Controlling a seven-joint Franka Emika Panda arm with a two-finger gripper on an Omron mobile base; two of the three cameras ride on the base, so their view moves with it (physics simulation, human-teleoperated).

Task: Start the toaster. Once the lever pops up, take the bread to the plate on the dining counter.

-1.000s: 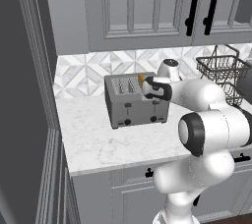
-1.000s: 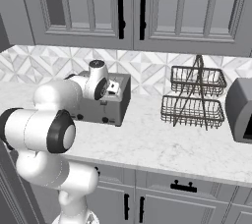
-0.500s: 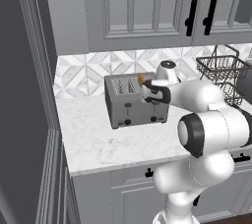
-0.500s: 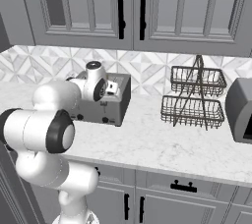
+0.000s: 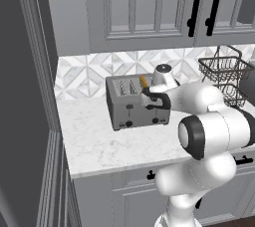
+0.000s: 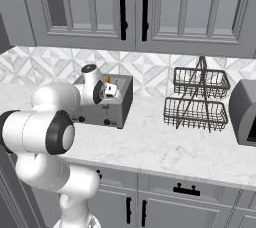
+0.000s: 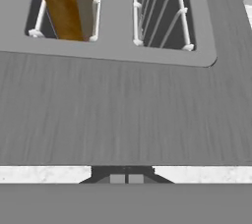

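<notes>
The toaster [image 5: 137, 102] is stood on the counter [image 5: 114, 144] by the backsplash, with the bread [image 7: 61, 7] upright in a slot, ready for toasting. The gripper [image 7: 127, 179] is clenched empty and held over the front edge, seemingly so the lever can be pressed.
</notes>
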